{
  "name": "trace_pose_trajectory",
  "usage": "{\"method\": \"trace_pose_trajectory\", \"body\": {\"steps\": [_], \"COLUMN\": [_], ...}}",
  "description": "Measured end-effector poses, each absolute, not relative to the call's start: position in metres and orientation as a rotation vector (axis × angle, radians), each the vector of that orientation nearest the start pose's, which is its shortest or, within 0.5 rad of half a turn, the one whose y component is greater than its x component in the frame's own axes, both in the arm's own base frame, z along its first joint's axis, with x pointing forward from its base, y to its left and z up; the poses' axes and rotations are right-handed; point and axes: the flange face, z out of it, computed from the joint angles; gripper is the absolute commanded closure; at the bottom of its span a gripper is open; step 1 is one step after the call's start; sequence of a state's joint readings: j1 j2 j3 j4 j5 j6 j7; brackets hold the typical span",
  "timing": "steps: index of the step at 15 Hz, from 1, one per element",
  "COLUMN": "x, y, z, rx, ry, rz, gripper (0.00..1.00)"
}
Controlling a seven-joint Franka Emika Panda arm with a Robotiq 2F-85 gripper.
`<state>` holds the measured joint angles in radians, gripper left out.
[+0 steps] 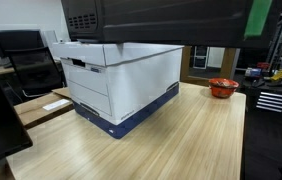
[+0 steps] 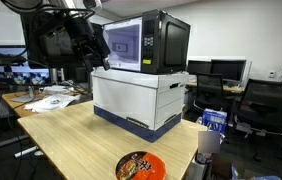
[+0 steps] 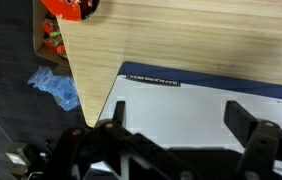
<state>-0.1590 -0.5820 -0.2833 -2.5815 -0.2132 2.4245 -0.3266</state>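
The gripper is spread wide, its jaws well apart with nothing between them. In the wrist view it hangs over the white side of the storage box, whose blue bottom band meets the wooden counter. In an exterior view the gripper sits near the upper corner of the storage box, just beside the black microwave that stands on the box's lid. The box sits near the middle of the counter, and whether the gripper touches it cannot be told. An orange-red bowl rests well apart from the box, close to the counter's edge. A crumpled blue bag lies on the floor beyond that edge.
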Motion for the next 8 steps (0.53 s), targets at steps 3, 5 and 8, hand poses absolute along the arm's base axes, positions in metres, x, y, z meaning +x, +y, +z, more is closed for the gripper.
{"method": "trace_pose_trajectory", "body": {"steps": [3, 5, 8], "x": [0.365, 0.366, 0.368], "y": [-0.194, -0.206, -0.222], "z": [0.472, 0.461, 0.447], "rx": [-3.305, -3.356, -3.417], "ry": [-0.067, -0.092, -0.125], "rz": [-0.540, -0.502, -0.467], "gripper": [0.00, 0.00, 0.00]}}
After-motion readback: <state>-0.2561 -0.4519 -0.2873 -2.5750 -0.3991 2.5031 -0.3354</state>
